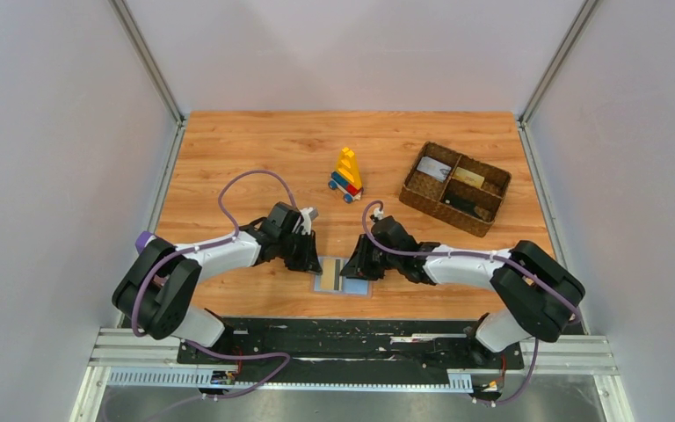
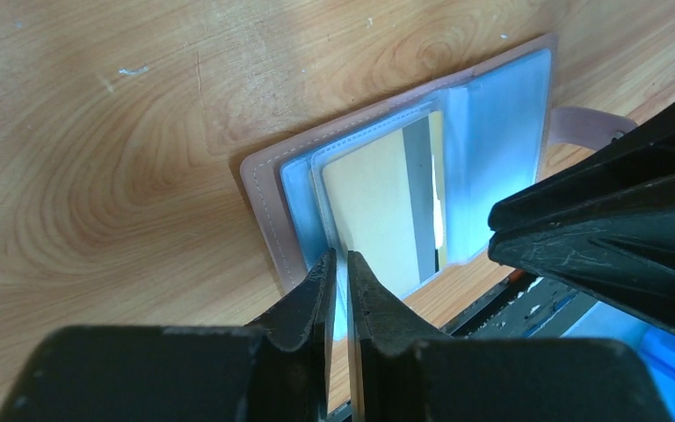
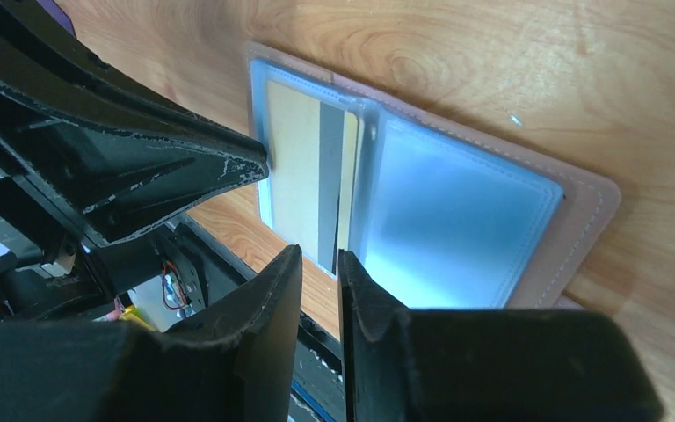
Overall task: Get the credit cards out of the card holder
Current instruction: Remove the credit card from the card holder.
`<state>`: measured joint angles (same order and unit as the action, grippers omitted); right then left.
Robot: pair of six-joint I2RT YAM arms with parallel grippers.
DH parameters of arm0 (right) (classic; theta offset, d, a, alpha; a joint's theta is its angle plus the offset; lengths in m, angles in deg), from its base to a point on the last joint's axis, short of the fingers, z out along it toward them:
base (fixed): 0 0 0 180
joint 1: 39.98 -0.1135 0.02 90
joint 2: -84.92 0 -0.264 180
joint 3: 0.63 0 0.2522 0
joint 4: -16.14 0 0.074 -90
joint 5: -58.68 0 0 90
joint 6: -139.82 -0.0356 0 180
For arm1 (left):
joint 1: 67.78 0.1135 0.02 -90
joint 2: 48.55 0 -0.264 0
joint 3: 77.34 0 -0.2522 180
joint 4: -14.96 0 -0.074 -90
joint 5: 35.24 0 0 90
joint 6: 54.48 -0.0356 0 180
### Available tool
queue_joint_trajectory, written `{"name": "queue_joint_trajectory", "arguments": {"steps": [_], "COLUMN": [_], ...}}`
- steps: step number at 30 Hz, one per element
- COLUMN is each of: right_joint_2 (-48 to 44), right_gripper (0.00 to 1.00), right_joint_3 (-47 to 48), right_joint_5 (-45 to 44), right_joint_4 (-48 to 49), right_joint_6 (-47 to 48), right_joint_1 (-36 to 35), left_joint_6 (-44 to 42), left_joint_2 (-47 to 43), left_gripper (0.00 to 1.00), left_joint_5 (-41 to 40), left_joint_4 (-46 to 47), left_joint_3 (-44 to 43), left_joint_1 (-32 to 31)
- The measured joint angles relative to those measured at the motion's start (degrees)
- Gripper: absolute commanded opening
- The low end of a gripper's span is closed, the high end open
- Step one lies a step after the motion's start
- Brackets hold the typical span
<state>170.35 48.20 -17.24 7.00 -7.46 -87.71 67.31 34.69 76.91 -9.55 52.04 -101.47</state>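
The card holder (image 1: 327,283) lies open and flat near the table's front edge, light blue inside with a pinkish border and tab (image 2: 584,123). A tan-gold credit card (image 2: 373,211) with a dark stripe sits in one clear sleeve. The other panel (image 3: 457,220) shows only blue. My left gripper (image 2: 341,264) is closed on the sleeve's edge beside the card, and a thin blue strip shows between its jaws. My right gripper (image 3: 319,259) sits over the middle of the holder by the fold, its jaws a narrow gap apart. I cannot see whether they pinch anything.
A brown woven basket (image 1: 455,187) at the back right holds a greyish-white card (image 1: 435,169), a tan one (image 1: 468,177) and a black one (image 1: 463,204). A yellow, red and blue toy (image 1: 347,173) stands at the back centre. The black base rail (image 1: 352,338) runs just below the holder.
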Motion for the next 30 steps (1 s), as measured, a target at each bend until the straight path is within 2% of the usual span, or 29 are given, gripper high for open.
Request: {"name": "queue_joint_trajectory", "arguments": {"steps": [13,30], "right_joint_2": [5.29,7.48], "right_gripper": [0.24,0.27], "right_joint_3": [2.23,6.78], "right_joint_5": [0.52,-3.63], "right_joint_4": [0.28,-5.7], "right_joint_6": [-0.07,1.9], "right_joint_1": [-0.63,-3.08], "left_joint_6": [1.29,1.68], "left_joint_2": [0.24,0.13], "left_gripper": [0.17,0.16], "left_joint_5": [0.44,0.48], "left_joint_4": [1.42,2.03], "left_joint_3": [0.98,1.33], "left_joint_1": [0.09,0.11]}}
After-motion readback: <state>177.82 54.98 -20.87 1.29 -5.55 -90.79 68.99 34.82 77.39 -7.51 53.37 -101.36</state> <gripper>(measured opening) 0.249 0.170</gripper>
